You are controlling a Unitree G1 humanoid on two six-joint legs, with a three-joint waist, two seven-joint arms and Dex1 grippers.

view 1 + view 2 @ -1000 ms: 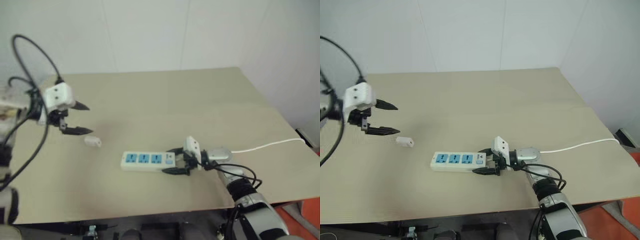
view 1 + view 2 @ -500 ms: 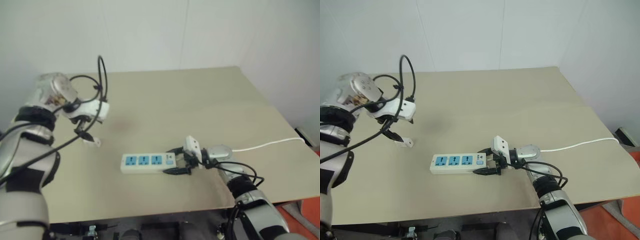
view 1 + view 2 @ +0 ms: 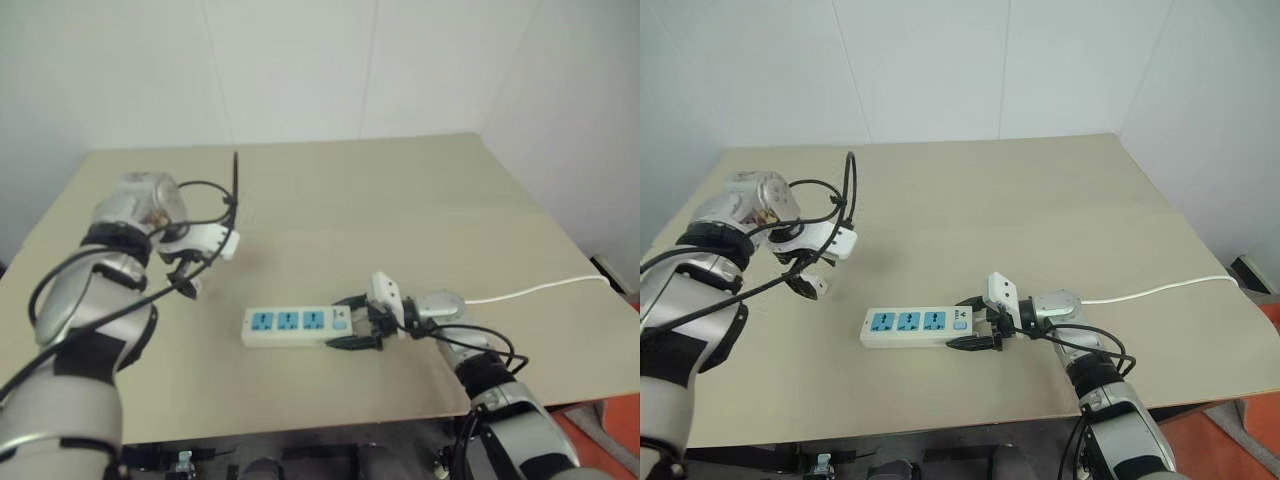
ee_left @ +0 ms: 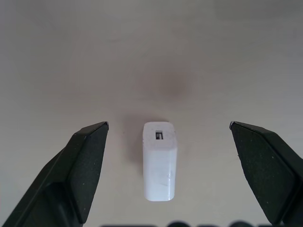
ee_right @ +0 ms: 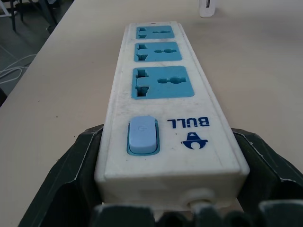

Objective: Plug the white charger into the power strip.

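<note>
white charger | small rectangular block | lying flat | slot in end

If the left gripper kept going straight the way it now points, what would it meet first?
Most likely the white charger. The left gripper points down at the table with its fingers wide open, and the charger lies centred between them, untouched. How much gap remains above it is hard to judge.

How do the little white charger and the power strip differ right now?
The white charger is a short, plain block; the power strip is a long bar with three blue sockets and a switch. The charger lies free between the left gripper's open fingers, untouched; the strip's switch end is clamped by the right gripper. Both are white and lie flat on the table.
</note>
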